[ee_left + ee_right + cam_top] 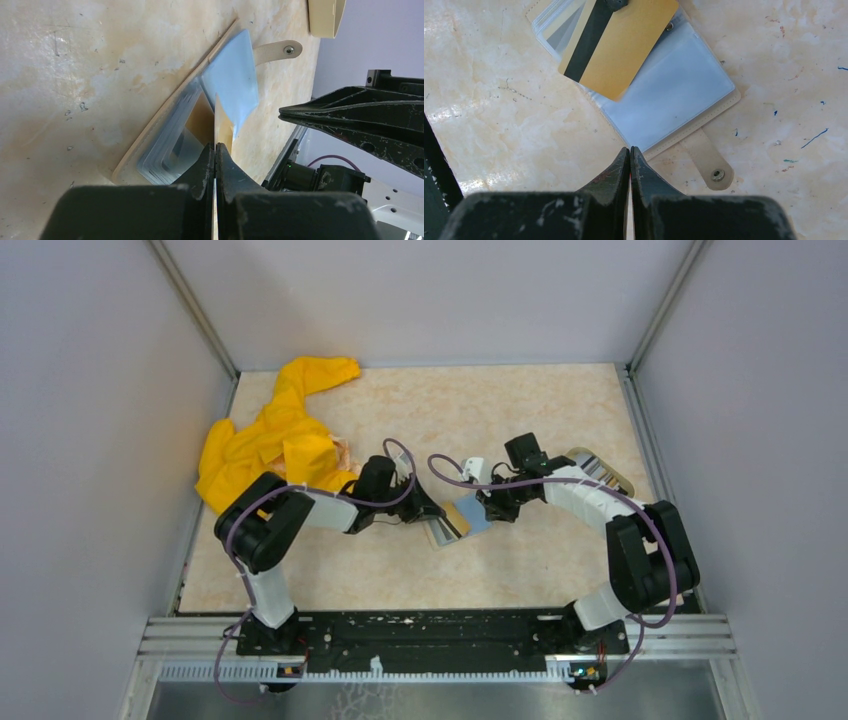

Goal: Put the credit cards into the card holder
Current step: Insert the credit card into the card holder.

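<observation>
The tan card holder [674,95] lies open on the table, its clear blue-grey sleeves up and its snap strap [709,165] pointing towards my right wrist. My left gripper [215,147] is shut on a gold credit card with a dark stripe [624,42] and holds it tilted over the holder's left half; in the left wrist view the card [217,125] is edge-on. My right gripper [630,150] is shut with nothing in it, tips at the holder's near edge. In the top view both grippers [440,512] [487,508] meet over the holder [478,522].
An oval cream-rimmed dish [600,470] with striped cards in it sits behind the right arm; its rim shows in the left wrist view [325,17]. A yellow cloth [270,440] lies at the back left. Grey walls enclose the table.
</observation>
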Tool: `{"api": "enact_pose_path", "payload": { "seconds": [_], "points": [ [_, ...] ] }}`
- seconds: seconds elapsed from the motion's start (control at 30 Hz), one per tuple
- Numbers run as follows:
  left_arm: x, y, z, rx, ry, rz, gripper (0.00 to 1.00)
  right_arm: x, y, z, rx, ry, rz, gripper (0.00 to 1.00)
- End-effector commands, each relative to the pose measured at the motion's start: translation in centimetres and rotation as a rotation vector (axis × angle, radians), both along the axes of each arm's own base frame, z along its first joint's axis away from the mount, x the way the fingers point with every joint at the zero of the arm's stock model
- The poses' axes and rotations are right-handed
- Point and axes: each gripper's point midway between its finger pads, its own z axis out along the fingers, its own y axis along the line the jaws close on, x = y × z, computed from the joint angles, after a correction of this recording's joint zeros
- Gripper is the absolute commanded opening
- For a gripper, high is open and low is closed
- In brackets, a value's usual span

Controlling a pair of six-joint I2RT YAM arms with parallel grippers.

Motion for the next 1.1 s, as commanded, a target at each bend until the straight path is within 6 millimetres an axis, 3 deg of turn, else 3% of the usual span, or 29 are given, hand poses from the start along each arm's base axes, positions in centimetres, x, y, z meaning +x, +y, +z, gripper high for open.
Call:
{"api": "enact_pose_path", "payload": {
  "seconds": [0.0, 0.37, 1.07],
  "points": [
    [-0.1, 0.0, -1.3, 0.05, 0.021, -0.002, 0.0, 1.1, 0.3, 1.8, 0.034, -0.058, -0.012, 0.01],
    [-0.2, 0.4, -1.0, 0.102, 0.022, -0.004, 0.0, 1.1, 0.4, 1.9, 0.039, -0.062, -0.008, 0.01],
    [-0.4, -0.2, -3.5, 0.15, 0.141, -0.042, 0.0, 1.2, 0.4, 2.4, 0.046, -0.086, -0.004, 0.01]
  ]
}}
